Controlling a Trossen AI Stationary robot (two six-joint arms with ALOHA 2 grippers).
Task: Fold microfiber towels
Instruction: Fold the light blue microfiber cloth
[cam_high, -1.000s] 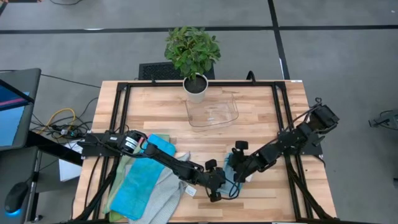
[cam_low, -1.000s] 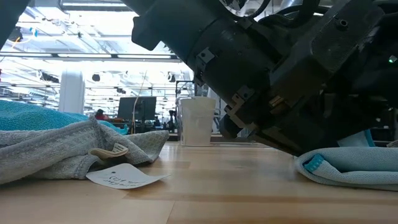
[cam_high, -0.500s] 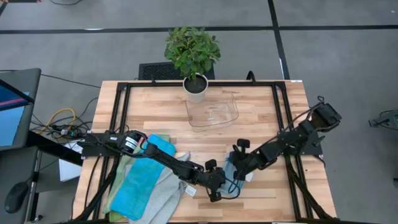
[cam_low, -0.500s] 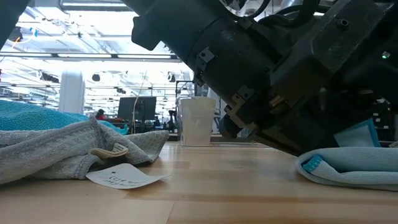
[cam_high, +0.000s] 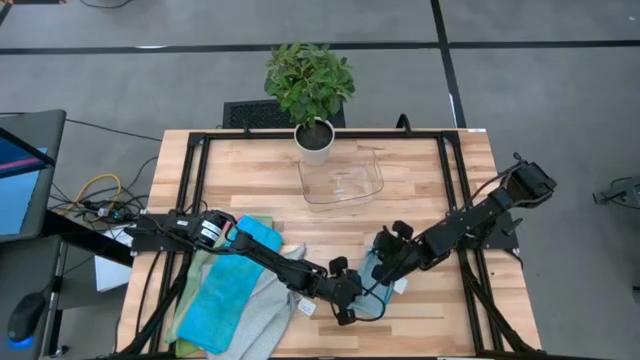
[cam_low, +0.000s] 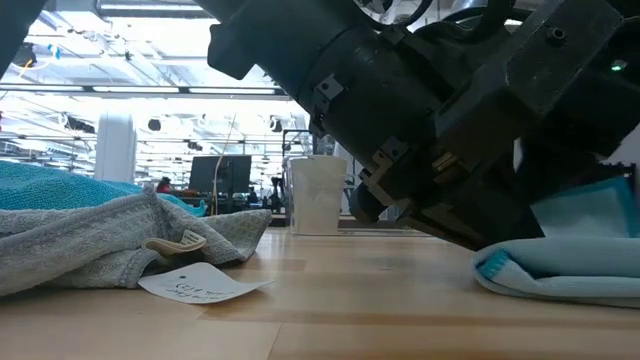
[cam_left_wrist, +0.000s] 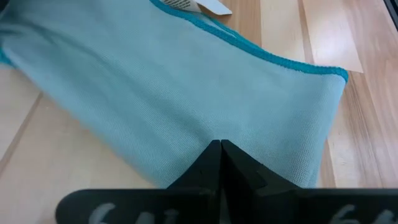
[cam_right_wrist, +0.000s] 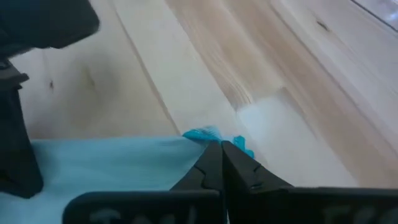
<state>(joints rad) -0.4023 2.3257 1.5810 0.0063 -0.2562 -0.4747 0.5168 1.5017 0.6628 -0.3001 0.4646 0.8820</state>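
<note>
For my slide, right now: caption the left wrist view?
Left gripper shut on the light teal-edged towel lying on the wooden table.

Quick count from my side of the table (cam_high: 420, 170). I've got two arms and two pincers: my left gripper (cam_high: 352, 300) and my right gripper (cam_high: 381, 271), both pinched tight. Towels: one light grey towel with teal edging (cam_high: 373, 285) between my pincers, plus a heap on my left where I can make out three, a bright blue towel (cam_high: 222, 305), a grey towel (cam_high: 262, 315), and a green towel (cam_high: 197, 272) peeking out underneath. So four I can tell apart, maybe more buried. One clear plastic tray (cam_high: 343, 182), one potted plant (cam_high: 311, 92), two white tags (cam_low: 203, 284).
</note>
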